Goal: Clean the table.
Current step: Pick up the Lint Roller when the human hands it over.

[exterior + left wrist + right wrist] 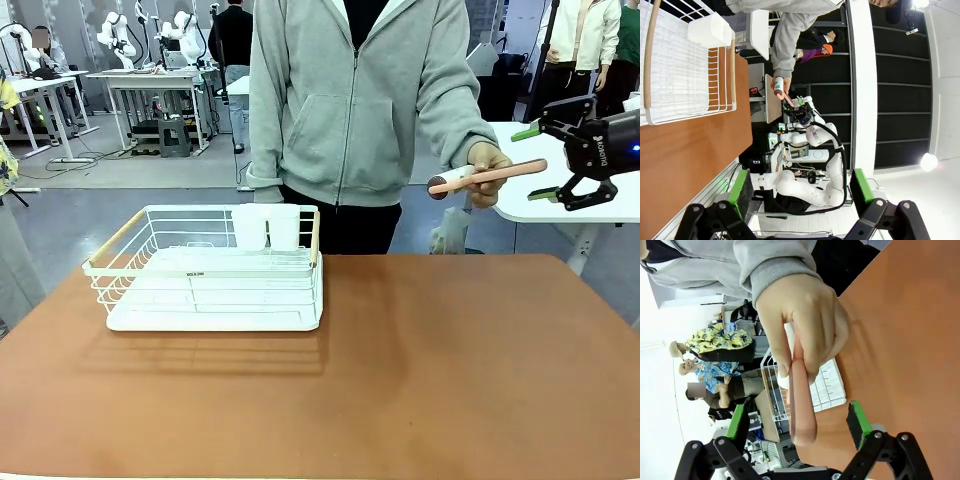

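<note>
Right wrist view shows a person's hand (807, 322) pinching a pink brush (801, 390) in the middle, its handle pointing into the spread right gripper (797, 421). Closing too soon could nip a finger or knock the brush loose.

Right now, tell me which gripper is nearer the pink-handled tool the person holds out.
The right gripper: its open jaws are right at the free end of the pink-handled tool. The left gripper is far off across the table.
</note>
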`<action>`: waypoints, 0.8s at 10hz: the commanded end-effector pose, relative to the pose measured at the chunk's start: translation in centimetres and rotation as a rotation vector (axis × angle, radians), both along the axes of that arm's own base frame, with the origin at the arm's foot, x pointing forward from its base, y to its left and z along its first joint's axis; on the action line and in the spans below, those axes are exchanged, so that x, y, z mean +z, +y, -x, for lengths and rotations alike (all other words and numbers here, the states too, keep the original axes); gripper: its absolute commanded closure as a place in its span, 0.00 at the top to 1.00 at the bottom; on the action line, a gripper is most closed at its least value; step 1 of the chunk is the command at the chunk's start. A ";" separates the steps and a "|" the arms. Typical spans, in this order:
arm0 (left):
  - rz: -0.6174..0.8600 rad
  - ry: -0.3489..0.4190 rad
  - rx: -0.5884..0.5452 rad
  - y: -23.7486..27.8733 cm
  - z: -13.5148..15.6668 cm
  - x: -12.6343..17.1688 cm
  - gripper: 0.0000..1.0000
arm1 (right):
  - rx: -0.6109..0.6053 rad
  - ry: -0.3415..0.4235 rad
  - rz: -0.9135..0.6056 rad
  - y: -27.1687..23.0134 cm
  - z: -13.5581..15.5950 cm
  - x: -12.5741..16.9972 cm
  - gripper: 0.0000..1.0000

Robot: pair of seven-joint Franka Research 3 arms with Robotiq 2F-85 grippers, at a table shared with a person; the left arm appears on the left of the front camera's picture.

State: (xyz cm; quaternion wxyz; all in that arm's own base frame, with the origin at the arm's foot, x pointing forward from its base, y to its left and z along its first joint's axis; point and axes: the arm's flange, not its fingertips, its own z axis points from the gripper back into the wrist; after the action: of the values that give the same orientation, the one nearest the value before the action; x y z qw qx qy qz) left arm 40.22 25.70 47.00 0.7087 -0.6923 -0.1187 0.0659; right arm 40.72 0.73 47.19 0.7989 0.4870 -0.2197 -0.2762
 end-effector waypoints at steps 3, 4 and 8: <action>0.002 0.001 -0.007 0.1 0.4 0.1 1.00 | -0.018 -0.036 -0.015 0.7 -2.1 -1.2 1.00; 0.002 0.001 -0.007 0.1 0.4 0.1 1.00 | -0.026 -0.043 -0.014 0.8 -2.3 -1.3 1.00; 0.002 0.001 -0.007 0.1 0.4 0.1 1.00 | -0.030 -0.044 -0.017 0.9 -2.9 -1.4 0.61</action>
State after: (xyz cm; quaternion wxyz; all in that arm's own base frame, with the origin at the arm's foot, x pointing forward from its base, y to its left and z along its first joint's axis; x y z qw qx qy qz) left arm 40.22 25.70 47.00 0.7087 -0.6923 -0.1187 0.0659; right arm 43.10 0.88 46.15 0.7885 0.4990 -0.2239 -0.2811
